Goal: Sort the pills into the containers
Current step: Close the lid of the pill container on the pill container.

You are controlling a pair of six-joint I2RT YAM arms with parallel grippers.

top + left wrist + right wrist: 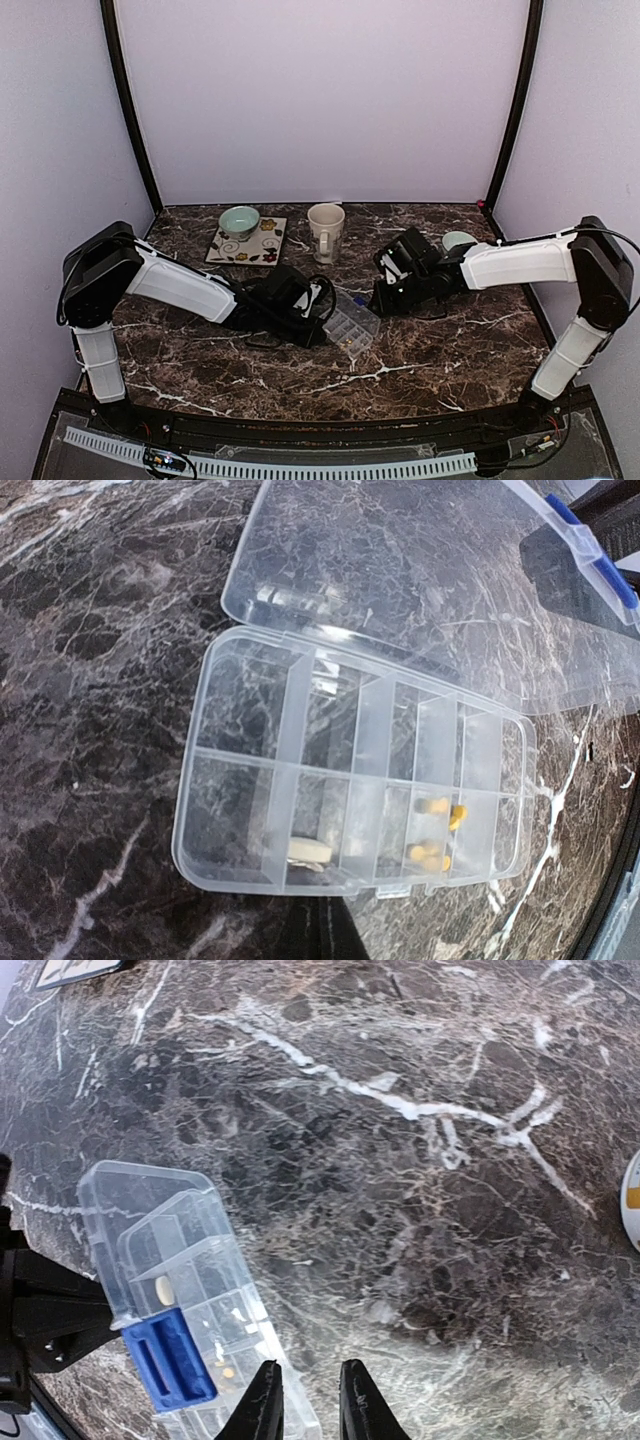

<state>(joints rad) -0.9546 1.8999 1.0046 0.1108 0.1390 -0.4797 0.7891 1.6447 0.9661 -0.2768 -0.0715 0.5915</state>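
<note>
**Pill tray open mid-table, both arms close to it**

Top view: clear pill organizer [352, 325] lies on the marble table [450, 350] about centre, slightly toward the near edge. Lid [400, 580] is swung open and stands tilted up off the table, with blue latches [590, 550] on its far edge.

Left gripper [315, 315] sits at 9 o'clock of the tray, right against its edge. It is just a dark mass in the top view, but the jaws are shut.

Right gripper [305, 1405] sits at about 1 o'clock of the tray in the top view, low over the table. Its jaws are parted by a narrow gap with bare marble showing between them and nothing held.

Left wrist view: a few yellow pills [435, 832] are in the lower row, second compartment from the right end. One white pill [308, 851] is in the same row, second compartment from the left. The other compartments look empty.

Cream mug [325, 230] stands at 12 o'clock of the tray, well apart. Pale green bowl [240, 219] sits at 10 o'clock on a flowered mat [265, 245]. Second green bowl [458, 240] is at 2 o'clock, partly hidden behind the right arm.
</note>
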